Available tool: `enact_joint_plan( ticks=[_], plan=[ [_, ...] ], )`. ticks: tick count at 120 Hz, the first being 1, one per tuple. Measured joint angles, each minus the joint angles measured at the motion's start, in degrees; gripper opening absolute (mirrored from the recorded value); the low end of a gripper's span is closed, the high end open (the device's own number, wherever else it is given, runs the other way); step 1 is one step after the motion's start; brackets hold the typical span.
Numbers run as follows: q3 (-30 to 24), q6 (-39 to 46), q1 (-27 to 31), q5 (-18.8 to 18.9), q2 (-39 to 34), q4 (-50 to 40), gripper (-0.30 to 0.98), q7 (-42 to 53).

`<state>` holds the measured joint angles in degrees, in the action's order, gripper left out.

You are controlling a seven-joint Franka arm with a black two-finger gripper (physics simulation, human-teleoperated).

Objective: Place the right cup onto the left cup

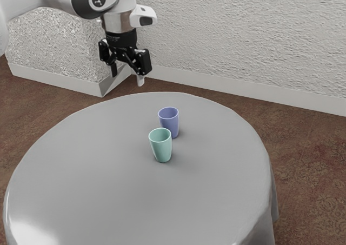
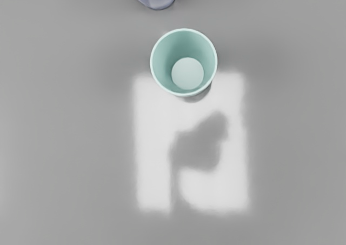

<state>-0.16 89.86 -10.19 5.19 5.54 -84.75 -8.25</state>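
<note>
Green cup [image 1: 161,149] is standing upright on the table [image 1: 97,174]. Claw [image 1: 127,75] is hanging high above, fingers spreading wide, gripping nothing. Purple cup [image 1: 171,125] is standing near the green one, not touching. White wall [image 1: 238,34] is rising behind.

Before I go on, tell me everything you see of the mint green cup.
The mint green cup is round, smooth and opaque, ceramic or plastic by its look, with a thin paler rim, walls tapering toward the base and no handle in sight. It stands upright and empty, its inner floor pale. Its base rests on the round grey table; nothing else touches it, and a gap separates it from the purple cup.
</note>
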Motion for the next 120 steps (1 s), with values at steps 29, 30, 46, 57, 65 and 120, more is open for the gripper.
enact_joint_plan(
  ticks=[29,30,46,57,65,120],
  plan=[
    [0.0,1.1,-0.1,-0.1,0.3,0.0,0.69,-0.3],
    [0.0,1.1,-0.2,-0.1,0.3,0.0,0.69,-0.3],
    [0.0,2.1,-0.2,-0.7,0.6,-0.9,0.69,-0.4],
    [0.0,3.3,-0.3,-1.3,0.8,-2.2,0.69,-0.5],
    [0.0,4.2,-0.5,-1.9,1.3,-2.8,0.69,-0.6],
    [0.0,8.1,0.0,-6.3,6.6,-4.8,0.62,-2.1]
  ],
)
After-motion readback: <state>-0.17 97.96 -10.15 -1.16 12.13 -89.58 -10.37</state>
